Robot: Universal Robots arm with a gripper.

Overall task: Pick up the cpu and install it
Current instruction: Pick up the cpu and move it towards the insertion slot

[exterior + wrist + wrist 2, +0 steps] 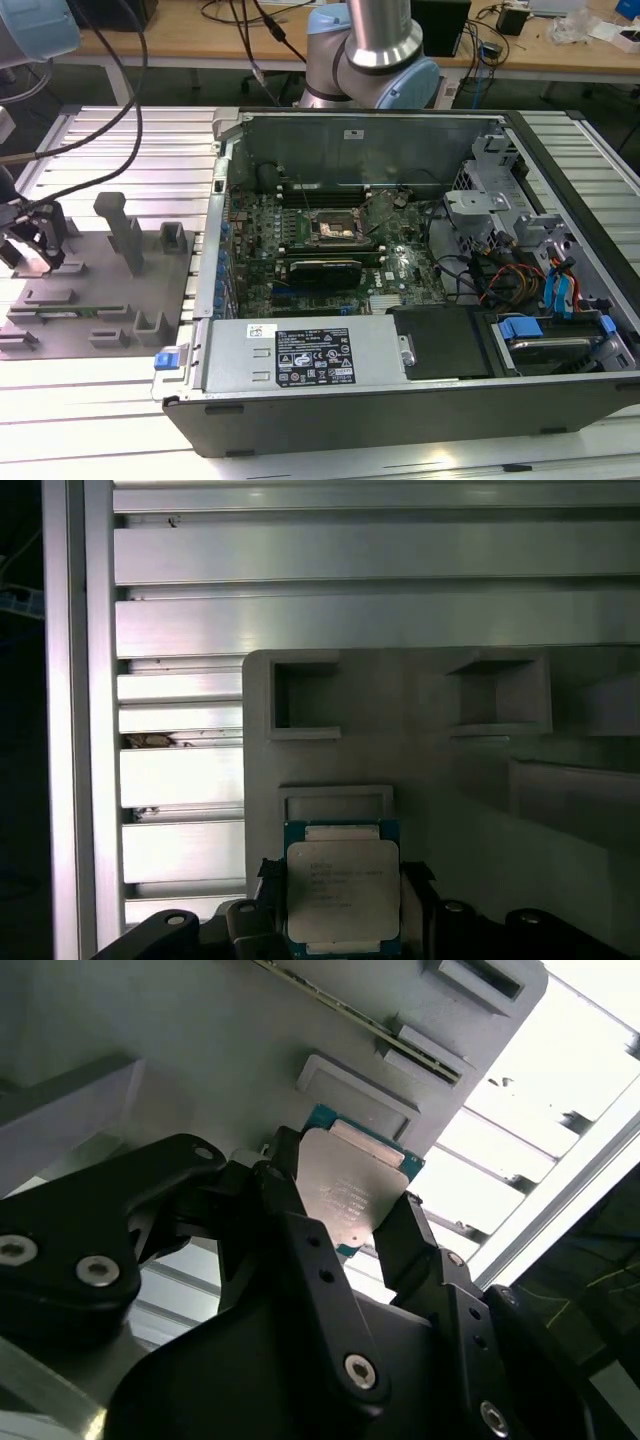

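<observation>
The cpu [343,890], a flat square chip with a shiny silver top and a thin teal edge, sits between my gripper's black fingers [415,880] in both wrist views. My gripper [350,1230] is shut on the cpu [345,1195], one finger on each side edge. It hangs just over the grey fixture plate [420,770], close to a shallow rectangular pocket [335,805]. In the exterior view my gripper [40,260] is at the far left, over the plate's back-left part. The motherboard socket [337,228] lies open inside the computer case, near the exterior view's middle.
The grey fixture plate [100,290] carries upright posts [125,230], small block holders and a green memory stick [70,313]. The open computer case [400,260] has raised walls, cables and drive bays. A ribbed aluminium table [130,130] lies under everything. The arm's base [370,60] stands behind the case.
</observation>
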